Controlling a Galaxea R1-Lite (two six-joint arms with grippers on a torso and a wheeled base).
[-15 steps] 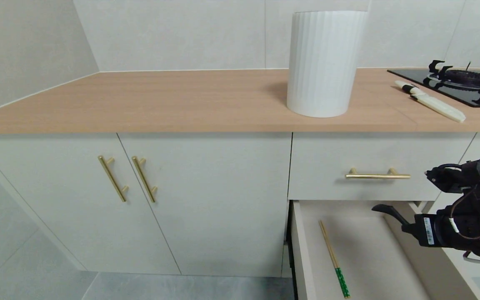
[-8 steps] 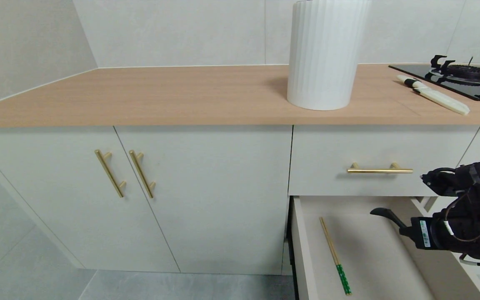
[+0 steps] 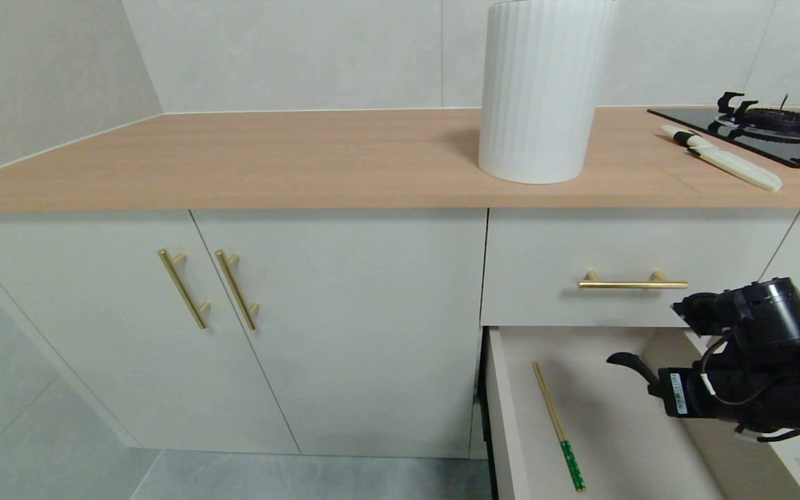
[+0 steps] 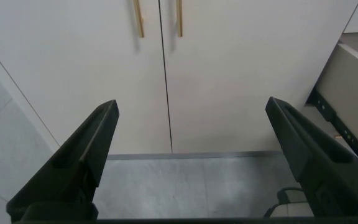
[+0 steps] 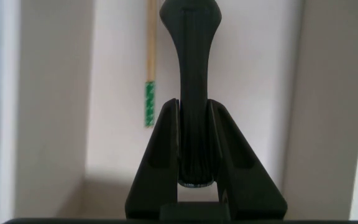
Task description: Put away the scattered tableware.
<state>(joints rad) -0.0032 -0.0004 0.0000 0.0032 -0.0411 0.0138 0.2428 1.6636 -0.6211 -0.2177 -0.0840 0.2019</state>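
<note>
Black and slim, a utensil (image 5: 190, 37) with a rounded end is clenched in the right end effector (image 3: 657, 387), its free end sticking out over the open drawer (image 3: 504, 410) below the counter (image 3: 268, 160). What kind of utensil it is I cannot tell. Inside the drawer, near its left wall, lies a pair of wooden chopsticks (image 3: 558, 430) with green ends, flat on the drawer floor and apart from the held utensil. On the counter above stand a tall white ribbed container (image 3: 539, 90) and, further right, a pale knife-shaped piece (image 3: 723, 165) lying just beside the black stove (image 3: 775, 132). The left end effector (image 4: 191, 107) is released, its fingers spread wide with nothing between them, facing the shut cabinet doors (image 4: 229, 74) with their brass handles (image 4: 179, 15).
</note>
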